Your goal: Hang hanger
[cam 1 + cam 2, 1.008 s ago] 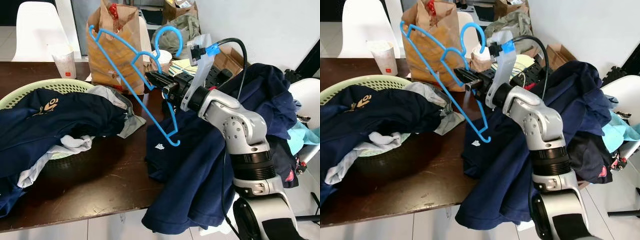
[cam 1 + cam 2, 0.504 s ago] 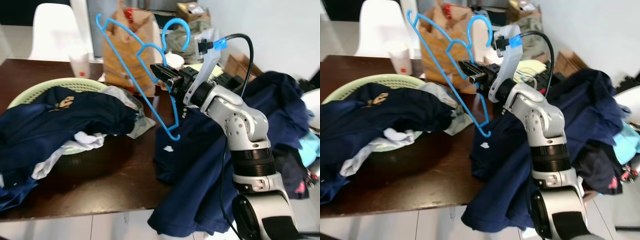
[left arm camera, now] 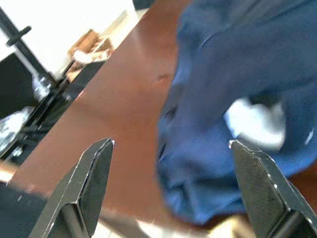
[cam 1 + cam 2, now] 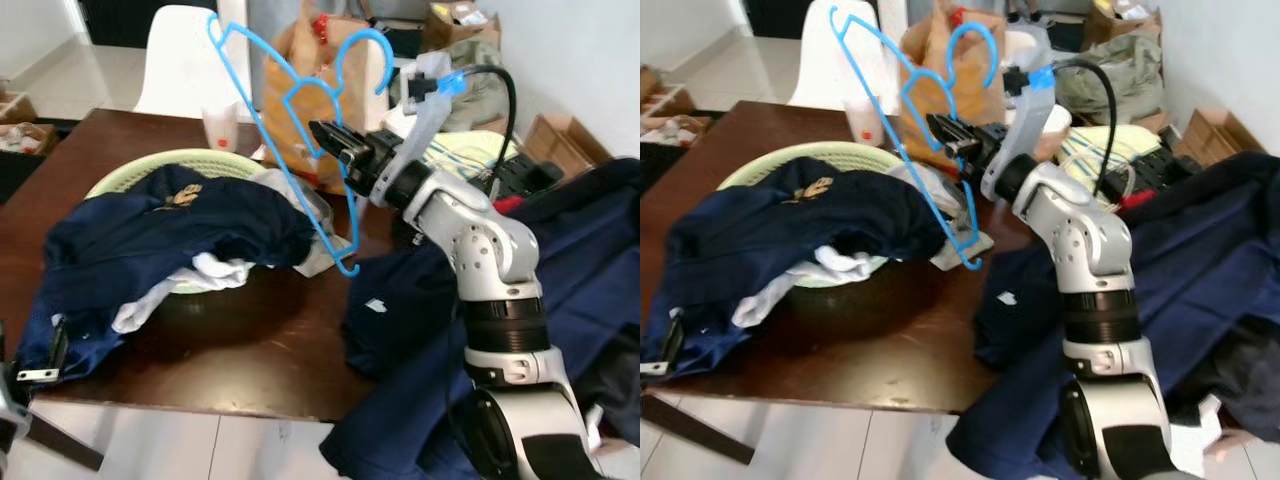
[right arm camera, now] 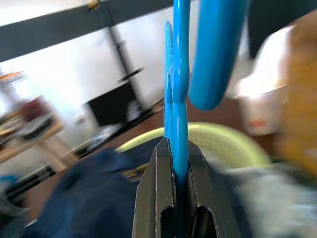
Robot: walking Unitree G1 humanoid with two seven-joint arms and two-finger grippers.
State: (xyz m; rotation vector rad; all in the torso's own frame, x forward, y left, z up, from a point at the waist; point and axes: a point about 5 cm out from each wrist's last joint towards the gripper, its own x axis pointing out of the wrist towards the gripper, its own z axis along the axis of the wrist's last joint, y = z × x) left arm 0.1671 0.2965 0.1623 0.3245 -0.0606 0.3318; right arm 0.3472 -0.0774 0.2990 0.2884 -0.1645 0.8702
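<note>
— How did the jaws stand?

— My right gripper (image 4: 322, 133) was clamped tight on the blue hanger (image 4: 290, 130), fingers pressed flat on either side of its thin bar. The left gripper (image 3: 171, 191) had its fingers wide apart, nothing between them, above a navy garment (image 3: 237, 99) on the brown table (image 3: 124, 114).

— And where was the hanger?

— I held it up in the air over the table, hook (image 4: 362, 52) uppermost, its low end just beside the clothes heaped in the green basket (image 4: 130, 172). Behind it stood a paper bag (image 4: 925, 55) and a cup (image 4: 220, 125); more navy cloth (image 4: 400, 320) lay under my right arm.
</note>
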